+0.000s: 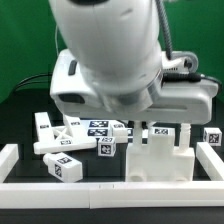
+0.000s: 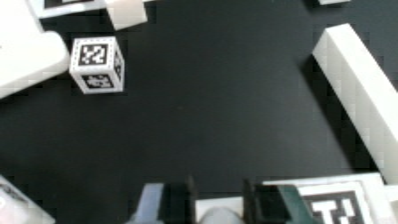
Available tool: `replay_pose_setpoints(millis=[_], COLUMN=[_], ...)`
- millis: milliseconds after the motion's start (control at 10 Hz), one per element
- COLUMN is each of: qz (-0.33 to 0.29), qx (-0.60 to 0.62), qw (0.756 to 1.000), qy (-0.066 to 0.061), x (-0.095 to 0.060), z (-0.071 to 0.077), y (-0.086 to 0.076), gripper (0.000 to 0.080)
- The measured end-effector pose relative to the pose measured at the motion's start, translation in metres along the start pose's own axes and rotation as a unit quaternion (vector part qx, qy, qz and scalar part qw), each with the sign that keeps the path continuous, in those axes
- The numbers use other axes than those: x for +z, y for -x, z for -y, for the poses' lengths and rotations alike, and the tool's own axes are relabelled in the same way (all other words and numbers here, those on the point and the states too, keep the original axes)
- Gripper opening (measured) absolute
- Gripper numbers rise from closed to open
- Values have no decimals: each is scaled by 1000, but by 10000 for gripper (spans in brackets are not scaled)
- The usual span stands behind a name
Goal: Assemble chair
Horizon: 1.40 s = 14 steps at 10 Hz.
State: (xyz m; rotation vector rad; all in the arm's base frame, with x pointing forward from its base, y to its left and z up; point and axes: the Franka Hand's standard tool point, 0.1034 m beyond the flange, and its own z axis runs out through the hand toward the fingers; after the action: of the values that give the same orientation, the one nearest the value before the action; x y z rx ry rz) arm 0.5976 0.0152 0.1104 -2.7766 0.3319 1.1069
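In the wrist view my gripper (image 2: pixel 221 205) has its jaws close together around a small white chair piece (image 2: pixel 222 214), of which only a pale top shows. A tagged white part (image 2: pixel 349 194) lies right beside one finger. In the exterior view the gripper (image 1: pixel 140 129) hangs low over the white stepped chair structure (image 1: pixel 160 160), mostly hidden by the arm. Loose tagged bars and cubes (image 1: pixel 62 142) lie to the exterior view's left. A tagged cube (image 2: pixel 96 66) and a long white bar (image 2: pixel 361 90) show in the wrist view.
The marker board (image 1: pixel 100 126) lies flat behind the loose parts. A low white border rail (image 1: pixel 100 190) runs along the front and up the exterior view's left side (image 1: pixel 8 158). Another tagged cube (image 1: pixel 212 137) sits at the exterior view's right.
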Motion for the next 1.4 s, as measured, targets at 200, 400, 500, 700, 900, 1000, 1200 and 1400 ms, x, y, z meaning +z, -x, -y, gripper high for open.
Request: replay_pose_setpoints(millis=[200,400,500,700,900,1000,1200,1400], qz=[-116,-237,-248,-326,-396,-425,-485,-510], qx=[-54,-71,-54,-58,-60,-62,-59,-49], qw=[992,969,967,944,916,903,872,859], qy=[-3,-10,-13,-15,-14,-11,-9,-12], x=[-17,-11,0,-15,-9,2,14,8], z=[19,18,10,15,17,16,8,2], y=[6,22,18,12,12,18,29,27], gripper=[118,118,118,120,120,120,120,120])
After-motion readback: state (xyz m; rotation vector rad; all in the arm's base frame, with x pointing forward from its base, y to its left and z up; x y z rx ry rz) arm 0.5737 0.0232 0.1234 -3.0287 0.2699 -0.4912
